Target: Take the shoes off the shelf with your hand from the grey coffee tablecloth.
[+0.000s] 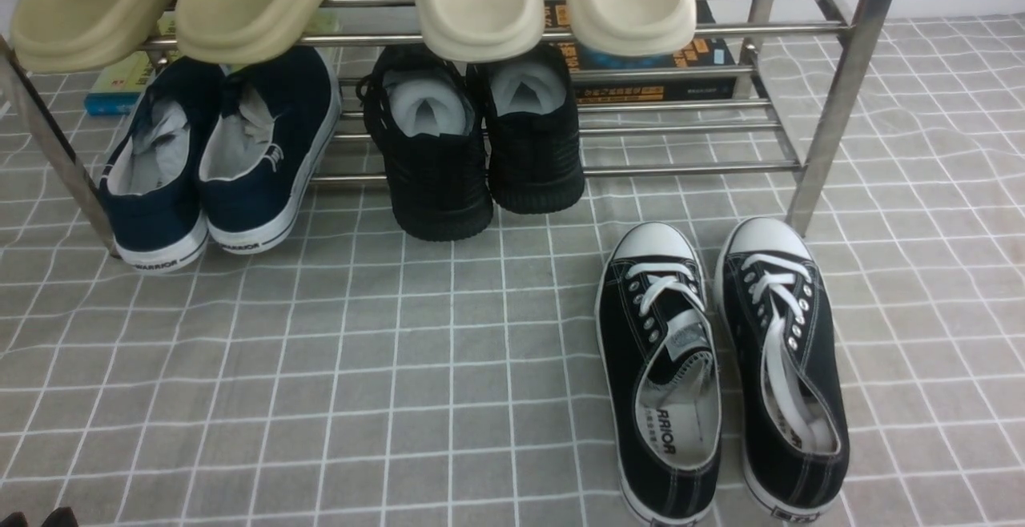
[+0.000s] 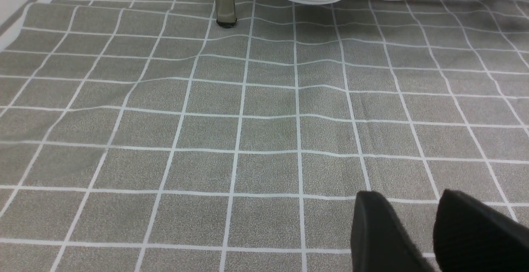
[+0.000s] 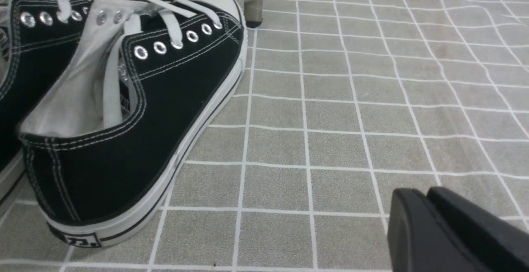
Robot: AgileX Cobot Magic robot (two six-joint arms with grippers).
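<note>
On the grey checked cloth (image 1: pixel 320 367), right of centre: the pair of black canvas sneakers (image 1: pixel 621 351) sat upright off the rack, white toe caps toward it, laces loosely crossed.
Spacing: the two stood side by side with a narrow strip of cloth between them.
Right pincer (image 3: pixel 422 190): its tips were together over the cloth, apart from the sneakers.
Left pincer (image 2: pixel 409 193): its tips stood slightly apart above the cloth, with nothing between them.
Steel shoe rack (image 1: pixel 847 86): its front right leg came down just beyond the sneakers' toes.
Lower tier: all-black knit sneakers (image 1: pixel 440 183) rested near the middle, navy slip-ons (image 1: pixel 160 227) at the left.
Upper tier: olive clogs (image 1: pixel 88 46) were at the left, beside cream clogs (image 1: pixel 480 46).
Behind the knit sneakers: a dark book-like box (image 1: pixel 673 90) showed.
</note>
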